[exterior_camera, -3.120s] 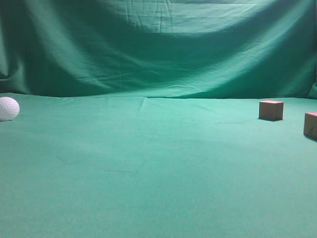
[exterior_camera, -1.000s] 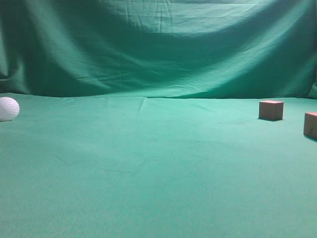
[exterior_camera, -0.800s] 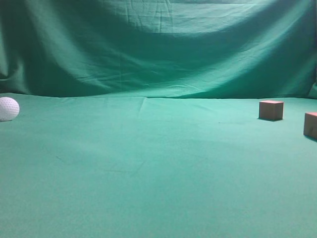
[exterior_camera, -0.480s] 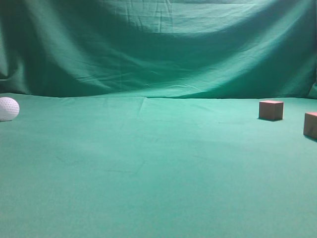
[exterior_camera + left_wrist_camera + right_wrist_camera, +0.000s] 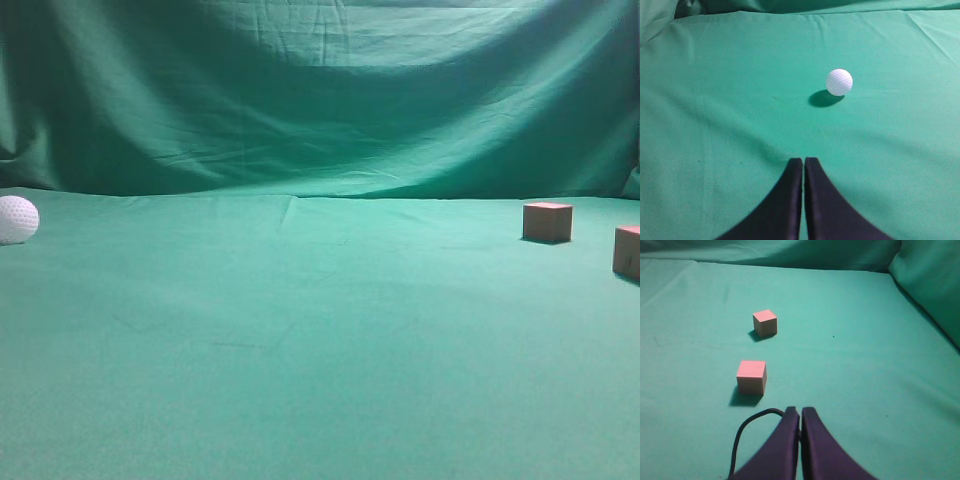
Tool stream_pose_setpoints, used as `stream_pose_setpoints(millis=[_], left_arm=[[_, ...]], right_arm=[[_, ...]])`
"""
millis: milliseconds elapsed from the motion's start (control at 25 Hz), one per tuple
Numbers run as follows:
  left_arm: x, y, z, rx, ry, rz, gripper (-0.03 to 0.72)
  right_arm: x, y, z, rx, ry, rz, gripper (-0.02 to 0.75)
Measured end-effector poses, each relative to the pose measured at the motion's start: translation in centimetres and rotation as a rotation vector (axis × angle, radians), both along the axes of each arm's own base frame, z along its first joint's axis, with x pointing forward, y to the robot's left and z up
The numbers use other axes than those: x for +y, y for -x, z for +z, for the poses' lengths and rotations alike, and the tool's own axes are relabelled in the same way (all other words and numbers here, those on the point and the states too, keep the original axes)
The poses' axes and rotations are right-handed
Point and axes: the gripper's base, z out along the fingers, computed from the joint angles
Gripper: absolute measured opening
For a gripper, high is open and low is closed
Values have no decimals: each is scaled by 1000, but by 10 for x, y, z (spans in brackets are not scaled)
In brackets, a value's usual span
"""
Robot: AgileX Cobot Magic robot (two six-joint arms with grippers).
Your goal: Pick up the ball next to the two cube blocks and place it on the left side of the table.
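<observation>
The white dimpled ball (image 5: 17, 219) rests on the green table (image 5: 320, 340) at the far left edge of the exterior view, far from the cubes. It also shows in the left wrist view (image 5: 839, 82), ahead and right of my left gripper (image 5: 804, 161), which is shut and empty. Two reddish-brown cube blocks (image 5: 548, 222) (image 5: 628, 251) sit at the right. In the right wrist view the nearer cube (image 5: 751, 376) and the farther cube (image 5: 765, 322) lie ahead and left of my right gripper (image 5: 800, 410), shut and empty. Neither gripper shows in the exterior view.
Green cloth backdrop (image 5: 320, 90) rises behind the table. A thin black cable (image 5: 742, 432) loops left of the right gripper's fingers. A raised fold of cloth (image 5: 925, 285) stands at the right in the right wrist view.
</observation>
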Motion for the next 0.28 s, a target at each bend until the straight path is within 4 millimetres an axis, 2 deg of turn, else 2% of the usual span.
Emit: stream_pose_setpoints(millis=[280], left_arm=[[0, 0, 0, 0, 0, 0, 0]], right_arm=[[0, 0, 0, 0, 0, 0, 0]])
